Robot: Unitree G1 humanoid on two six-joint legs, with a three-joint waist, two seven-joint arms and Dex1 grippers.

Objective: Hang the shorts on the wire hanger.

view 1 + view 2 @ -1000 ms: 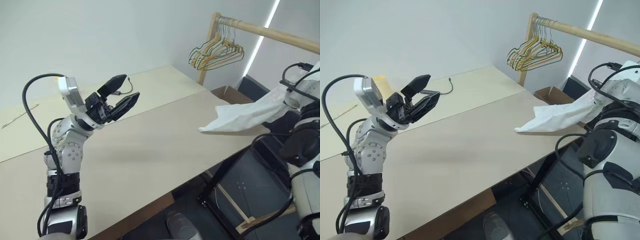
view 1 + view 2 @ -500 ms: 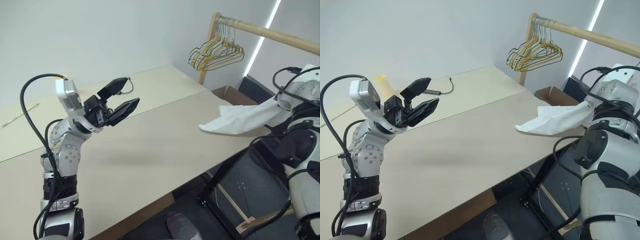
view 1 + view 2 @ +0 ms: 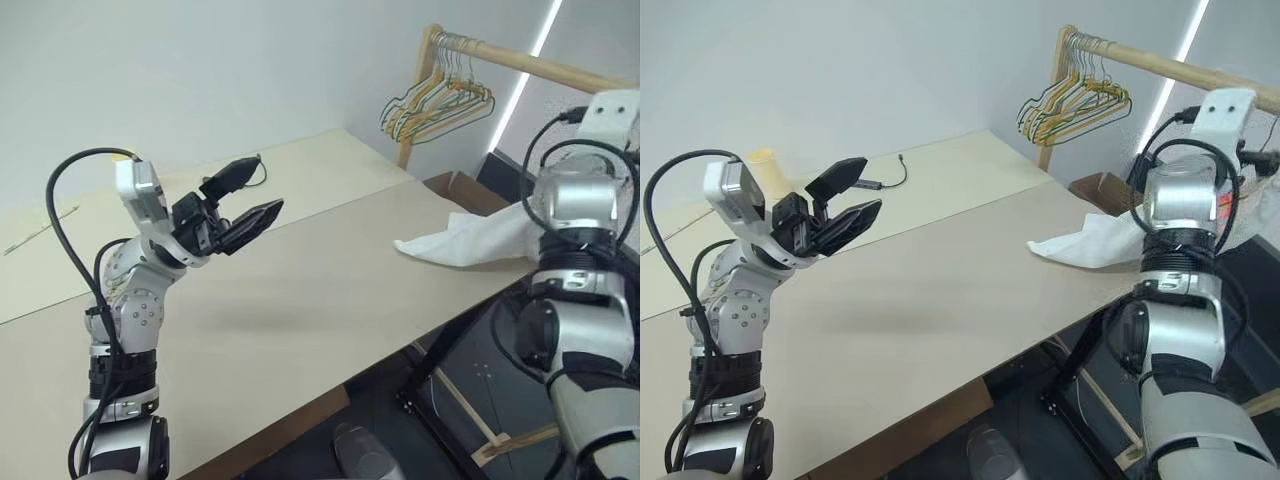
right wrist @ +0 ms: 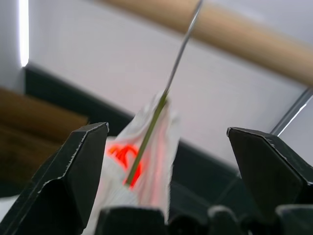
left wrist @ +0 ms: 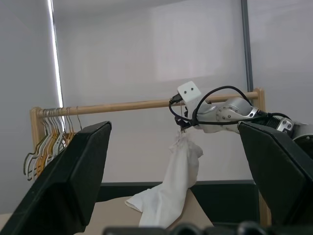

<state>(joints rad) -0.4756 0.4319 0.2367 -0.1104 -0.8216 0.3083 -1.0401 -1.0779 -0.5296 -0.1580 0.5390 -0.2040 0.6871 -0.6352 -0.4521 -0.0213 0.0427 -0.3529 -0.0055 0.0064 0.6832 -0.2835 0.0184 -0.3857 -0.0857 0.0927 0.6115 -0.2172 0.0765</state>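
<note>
- Broadly, the table (image 3: 300, 290), a long beige surface, carries the lower end of the shorts at its far right edge.
- Beyond the table's far right corner stands the wooden rail (image 3: 520, 62), with a bunch of orange, yellow and dark hangers (image 3: 435, 105) at its left end.
- White and thin, the shorts (image 5: 171, 188) hang in a gathered strip from up by the rail, and their lower part (image 3: 460, 242) spreads onto the table's far right edge.
- At their top, the wire hanger (image 4: 161, 100) shows as one thin dark wire running from the fabric toward the rail; its hook cannot be made out.
- Held above the table's left half, the left end effector (image 3: 245, 198) has its fingers spread wide and grips nothing.
- Raised near the rail, the right end effector (image 4: 166, 161) has its fingers wide apart, the top of the shorts and the wire between them, neither finger touching them.
</note>
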